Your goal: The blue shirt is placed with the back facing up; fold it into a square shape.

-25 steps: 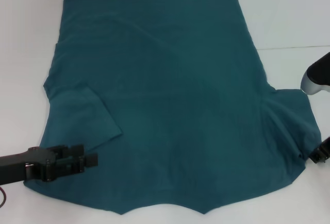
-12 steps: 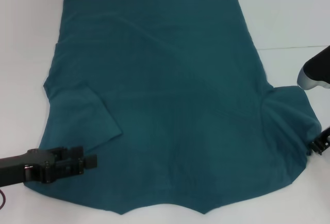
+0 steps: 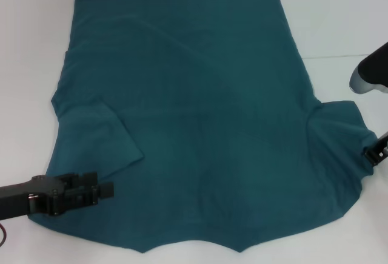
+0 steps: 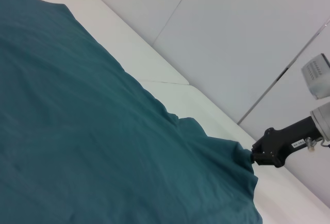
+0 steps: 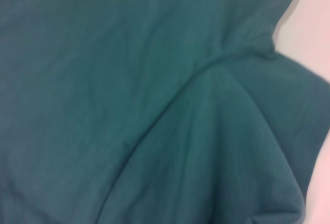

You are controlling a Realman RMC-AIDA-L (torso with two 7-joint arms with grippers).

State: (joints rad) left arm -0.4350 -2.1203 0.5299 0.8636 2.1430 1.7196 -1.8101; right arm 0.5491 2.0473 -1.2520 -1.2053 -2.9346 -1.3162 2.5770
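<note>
The blue shirt (image 3: 206, 112) lies spread on the white table (image 3: 339, 21), plain side up, hem at the far side. Its left sleeve (image 3: 100, 139) is folded inward onto the body. My right gripper (image 3: 370, 153) is at the shirt's right edge, shut on the tip of the right sleeve (image 3: 342, 133), which it holds bunched and raised off the table. The left wrist view shows this grip (image 4: 253, 157) from the side. My left gripper (image 3: 106, 189) hovers over the shirt's near left corner. The right wrist view is filled with creased cloth (image 5: 129, 105).
A grey and white link of my right arm (image 3: 371, 76) hangs over the table to the right of the shirt. A seam in the table (image 3: 339, 56) runs out to the right. White table surrounds the shirt on all sides.
My right gripper has moved away from me and closed on the right sleeve tip. The left gripper has barely shifted.
</note>
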